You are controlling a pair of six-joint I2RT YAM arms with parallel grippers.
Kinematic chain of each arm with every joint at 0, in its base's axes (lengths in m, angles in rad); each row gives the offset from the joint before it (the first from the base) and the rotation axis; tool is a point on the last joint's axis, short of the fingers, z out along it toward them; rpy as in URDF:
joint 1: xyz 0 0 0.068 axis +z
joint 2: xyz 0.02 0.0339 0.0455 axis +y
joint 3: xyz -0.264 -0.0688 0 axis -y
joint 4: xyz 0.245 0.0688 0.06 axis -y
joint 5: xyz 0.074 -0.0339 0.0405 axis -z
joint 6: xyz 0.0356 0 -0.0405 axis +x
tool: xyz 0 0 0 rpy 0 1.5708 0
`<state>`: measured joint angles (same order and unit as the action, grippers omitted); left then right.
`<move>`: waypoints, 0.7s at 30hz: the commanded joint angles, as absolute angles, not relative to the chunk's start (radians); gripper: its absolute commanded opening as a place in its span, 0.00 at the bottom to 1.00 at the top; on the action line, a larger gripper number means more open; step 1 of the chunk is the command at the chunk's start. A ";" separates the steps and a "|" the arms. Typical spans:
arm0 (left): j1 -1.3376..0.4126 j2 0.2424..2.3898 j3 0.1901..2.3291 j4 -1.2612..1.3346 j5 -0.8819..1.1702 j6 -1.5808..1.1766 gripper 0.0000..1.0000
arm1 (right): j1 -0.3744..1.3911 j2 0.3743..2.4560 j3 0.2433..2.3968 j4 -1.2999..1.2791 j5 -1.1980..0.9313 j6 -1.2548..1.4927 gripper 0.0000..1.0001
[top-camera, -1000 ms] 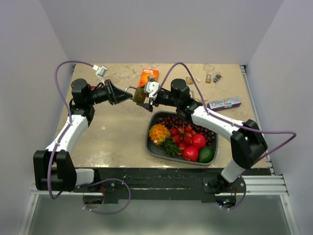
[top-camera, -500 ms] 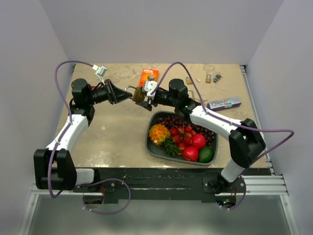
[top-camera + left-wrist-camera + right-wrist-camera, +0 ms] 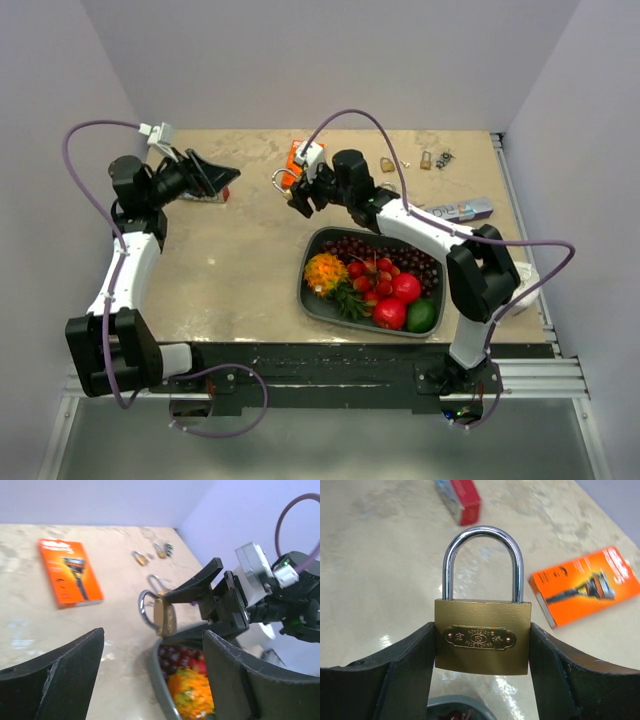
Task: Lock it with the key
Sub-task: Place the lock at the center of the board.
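A brass padlock point(image 3: 481, 642) with a steel shackle pushed into its body is clamped by its sides between my right gripper's point(image 3: 482, 630) fingers. In the top view the padlock point(image 3: 283, 181) hangs above the table's far middle in the right gripper point(image 3: 298, 195). My left gripper point(image 3: 215, 175) stands open well to the left, apart from the lock and with nothing between its fingers. The left wrist view shows the padlock point(image 3: 165, 617) edge-on beyond the open left gripper point(image 3: 152, 650). The key is not in view.
A grey tray point(image 3: 305, 283) of fruit sits under the right arm. An orange razor box point(image 3: 298, 156) lies behind the lock, a small red box point(image 3: 223, 193) by the left gripper. Small padlocks point(image 3: 386, 165) and keys point(image 3: 443, 157) lie far right, a tube point(image 3: 460, 211) beside them.
My left gripper has opened and pulled back to the left, away from the padlock. The right gripper has carried the padlock lower.
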<state>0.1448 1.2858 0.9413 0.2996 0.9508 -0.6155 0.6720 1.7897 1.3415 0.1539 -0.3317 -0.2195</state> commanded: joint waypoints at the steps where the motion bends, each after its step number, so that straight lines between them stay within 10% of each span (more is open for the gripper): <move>1: 0.193 1.227 0.985 0.239 0.835 -0.479 0.84 | 0.618 1.833 1.495 0.076 -0.123 -0.037 0.30; 21: 0.221 1.187 0.900 0.258 0.824 -0.479 0.84 | 0.542 2.111 1.689 -0.153 0.113 0.379 0.23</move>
